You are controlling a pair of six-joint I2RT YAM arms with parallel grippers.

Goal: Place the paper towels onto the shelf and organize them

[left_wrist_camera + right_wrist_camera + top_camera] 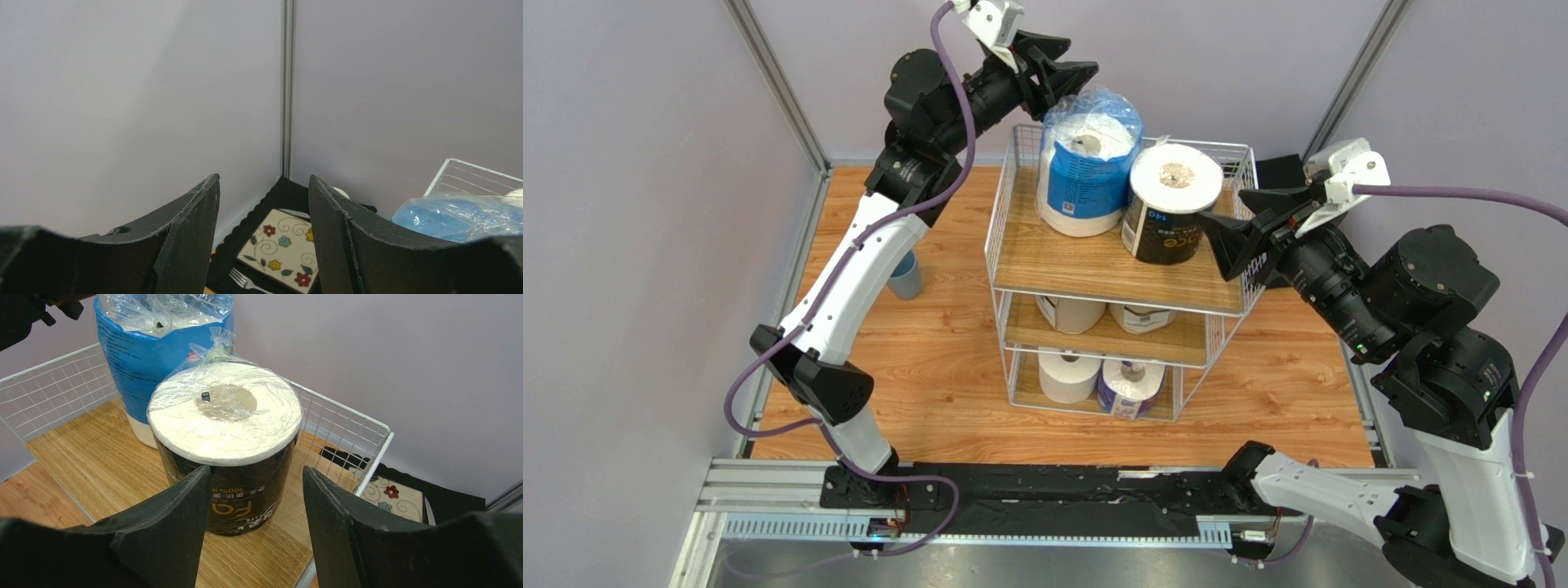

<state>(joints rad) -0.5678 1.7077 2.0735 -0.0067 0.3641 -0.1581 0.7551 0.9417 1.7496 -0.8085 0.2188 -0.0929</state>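
Shelf (1100,272) at the centre of the wooden table (928,368): a three-tier white wire rack with wooden boards, one arm on either side of it. All six paper towels stand on it.

Top tier: blue-wrapped roll (1087,165) at the far left, with the dark-wrapped roll (1169,208) just beside it on the right. Both are upright, the blue one's film standing loose above its top, the dark one's stretched over its top.

Middle tier: middle-left roll (1071,314) and middle-right roll (1140,320), both largely hidden by the board above.

Bottom tier: plain white roll (1069,374) on the left, with the blue-labelled roll (1130,388) just beside it.

Left gripper (1075,67) hangs high at the far left corner of the top tier, above the blue-wrapped roll. Its wrist view shows the fingers (190,226) apart with nothing between them. Past them are the wall corner, a flowered tile (282,248) and a fork (244,280) on a dark mat.

Right gripper (1212,239) sits at the right edge of the top tier, level with the dark-wrapped roll. Its fingers (178,520) are spread on the near side of that roll (whether a tip touches the wrapper cannot be told).

Blue cup (906,276) stands on the table left of the shelf, partly behind the left arm.
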